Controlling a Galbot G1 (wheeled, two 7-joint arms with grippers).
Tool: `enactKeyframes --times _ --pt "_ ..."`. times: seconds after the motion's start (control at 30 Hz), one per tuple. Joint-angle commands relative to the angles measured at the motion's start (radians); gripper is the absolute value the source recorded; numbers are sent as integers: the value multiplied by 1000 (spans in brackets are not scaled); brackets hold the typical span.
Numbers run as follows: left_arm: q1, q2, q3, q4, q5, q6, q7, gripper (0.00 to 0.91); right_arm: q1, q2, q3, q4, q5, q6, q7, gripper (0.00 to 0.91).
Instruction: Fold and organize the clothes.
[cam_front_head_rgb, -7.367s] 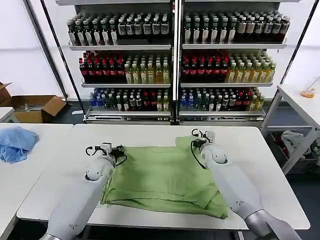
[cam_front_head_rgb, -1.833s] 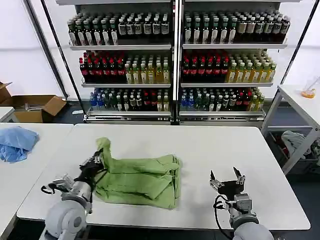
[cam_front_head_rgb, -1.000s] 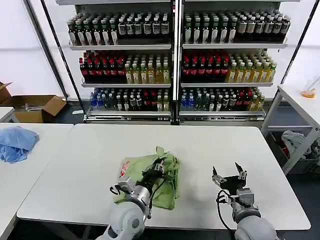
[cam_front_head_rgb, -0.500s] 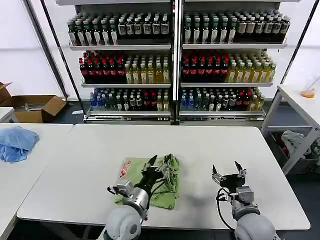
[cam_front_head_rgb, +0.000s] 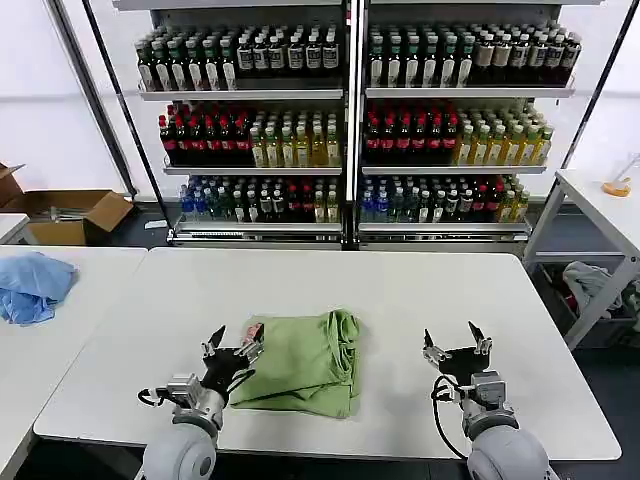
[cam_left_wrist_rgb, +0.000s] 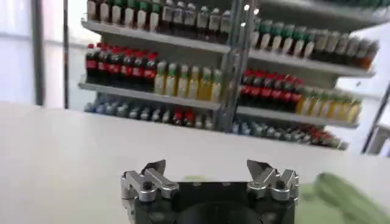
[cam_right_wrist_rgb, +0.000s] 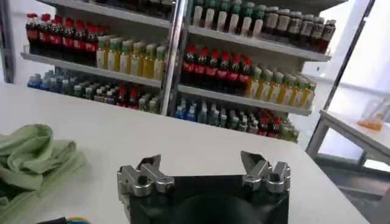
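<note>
The light green clothes (cam_front_head_rgb: 300, 363) lie folded into a compact bundle near the front middle of the white table (cam_front_head_rgb: 430, 290), with a bit of red-and-white print at its left edge. My left gripper (cam_front_head_rgb: 232, 345) stands open just left of the bundle, nothing between its fingers. My right gripper (cam_front_head_rgb: 453, 343) stands open over bare table to the right of the bundle, well apart from it. The left wrist view shows my left gripper (cam_left_wrist_rgb: 205, 168) open with a green edge of the clothes (cam_left_wrist_rgb: 341, 192) off to one side. In the right wrist view my right gripper (cam_right_wrist_rgb: 200, 162) is open and the clothes (cam_right_wrist_rgb: 30, 155) lie beside it.
A light blue cloth (cam_front_head_rgb: 32, 283) lies on the neighbouring table at the left. Shelves of bottles (cam_front_head_rgb: 350, 130) stand behind the table. A cardboard box (cam_front_head_rgb: 72, 215) sits on the floor at the far left, and a side table (cam_front_head_rgb: 600, 200) stands at the right.
The left gripper carried the left side of the shirt over to the right, let go of it, and has drawn back left of the folded bundle. The right gripper has stayed open.
</note>
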Motion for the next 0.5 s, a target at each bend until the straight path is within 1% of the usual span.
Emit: enactKeyframes --times 0.03,0.1,0.13,0.37,0.5 --pt "21 36 -36 64 -43 67 10 907 -3 2 4 3 -1 -3 2 907" --pt "15 37 -32 63 -103 81 12 907 -5 3 5 4 -3 -3 2 907" --pt "12 38 -25 60 -163 87 14 907 -7 6 5 5 -5 -4 2 907" --pt "-23 37 2 98 -234 101 47 907 -9 12 7 7 -8 -7 4 907" --pt "-43 31 -3 122 -322 122 53 907 -8 14 8 8 -8 -9 4 907"
